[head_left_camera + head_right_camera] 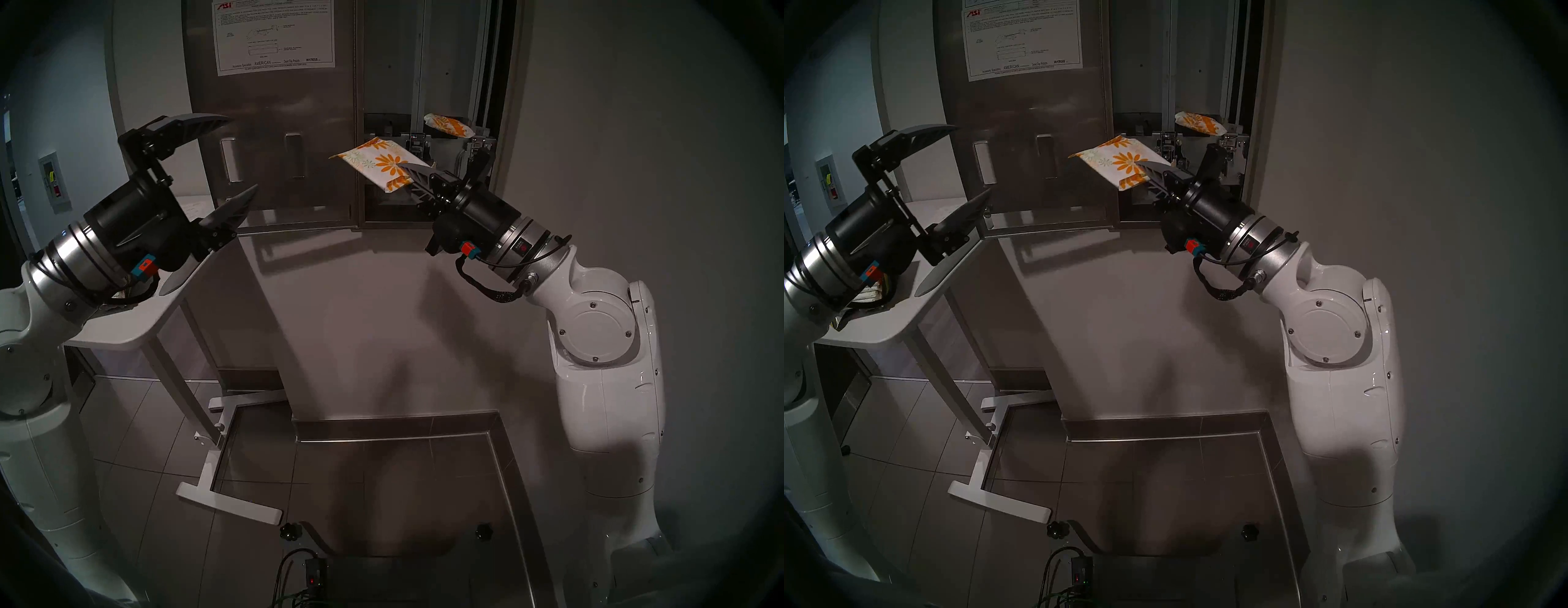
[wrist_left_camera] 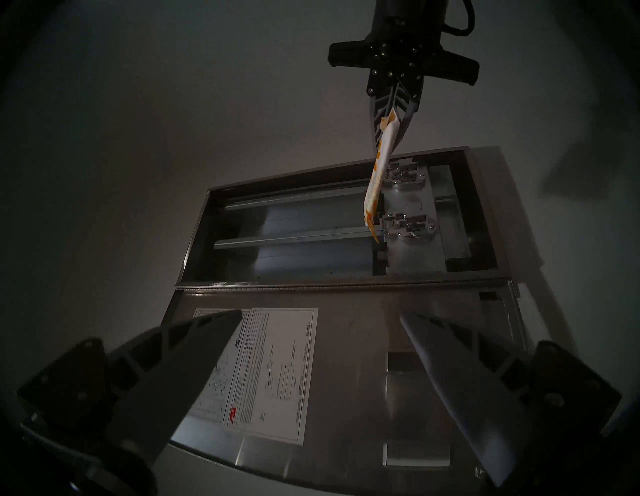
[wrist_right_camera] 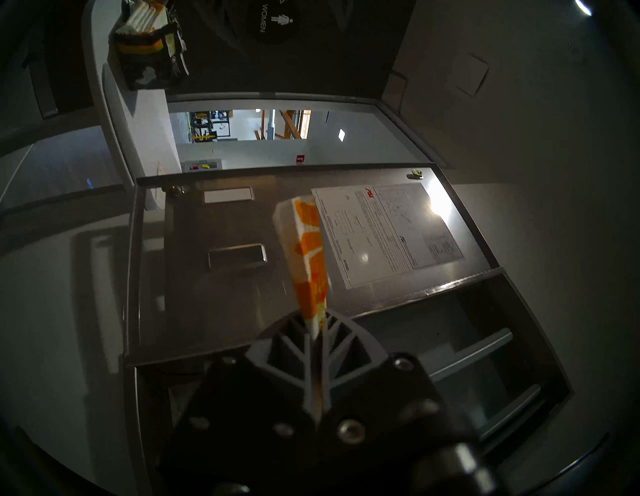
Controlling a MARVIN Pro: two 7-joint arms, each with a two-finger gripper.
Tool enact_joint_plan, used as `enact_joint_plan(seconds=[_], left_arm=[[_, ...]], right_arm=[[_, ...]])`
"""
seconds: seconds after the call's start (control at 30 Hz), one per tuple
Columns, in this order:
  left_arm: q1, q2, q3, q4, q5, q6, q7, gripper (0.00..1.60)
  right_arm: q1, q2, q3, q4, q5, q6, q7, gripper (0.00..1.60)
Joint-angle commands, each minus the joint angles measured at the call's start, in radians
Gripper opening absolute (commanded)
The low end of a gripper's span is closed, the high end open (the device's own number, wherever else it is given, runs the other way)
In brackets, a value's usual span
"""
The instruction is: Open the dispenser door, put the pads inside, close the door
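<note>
Now Loading a Pad

Right now I am holding one flat white pad with orange daisies (image 1: 379, 163) in my pinched right gripper (image 1: 410, 172). It is sticking out leftward, just in front of the open steel dispenser (image 1: 445, 76), beside its swung-open steel door (image 1: 275, 127). My left gripper (image 1: 231, 159) is hanging wide open, empty, farther away.

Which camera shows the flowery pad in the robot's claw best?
The head left view: the held pad lies broadside, daisies showing, pinched in the right claw. The head right view nearly matches. Both wrist views catch it edge-on, a thin strip.
</note>
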Motion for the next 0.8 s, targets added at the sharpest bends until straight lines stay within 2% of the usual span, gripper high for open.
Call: enact_joint_plan(seconds=[0.0, 0.07, 0.1, 0.13, 0.37, 0.4, 0.6, 0.77], left_arm=[[0.121, -0.064, -0.058, -0.017, -0.093, -0.010, -0.007, 1.60], [0.150, -0.081, -0.070, -0.017, -0.117, -0.015, -0.008, 1.60], [0.141, -0.103, -0.074, -0.017, -0.121, -0.021, -0.027, 1.60], [0.177, -0.098, -0.081, -0.017, -0.136, -0.023, -0.010, 1.60], [0.238, -0.150, -0.115, -0.017, -0.188, -0.056, -0.031, 1.60], [0.268, -0.157, -0.126, -0.017, -0.208, -0.070, -0.029, 1.60], [0.313, -0.183, -0.157, -0.017, -0.253, -0.097, -0.038, 1.60], [0.339, -0.210, -0.170, -0.017, -0.259, -0.122, -0.039, 1.60]], right_arm=[[0.031, -0.044, 0.016, 0.017, -0.046, 0.024, -0.061, 0.00], [0.042, -0.052, 0.022, 0.028, -0.057, 0.031, -0.073, 0.00], [0.047, -0.053, 0.024, 0.033, -0.061, 0.033, -0.077, 0.00], [0.053, -0.060, 0.028, 0.039, -0.068, 0.038, -0.086, 0.00], [0.081, -0.080, 0.044, 0.075, -0.100, 0.054, -0.125, 0.00], [0.088, -0.086, 0.046, 0.085, -0.111, 0.058, -0.138, 0.00], [0.102, -0.100, 0.051, 0.112, -0.142, 0.062, -0.173, 0.00], [0.125, -0.111, 0.056, 0.139, -0.168, 0.068, -0.202, 0.00]])
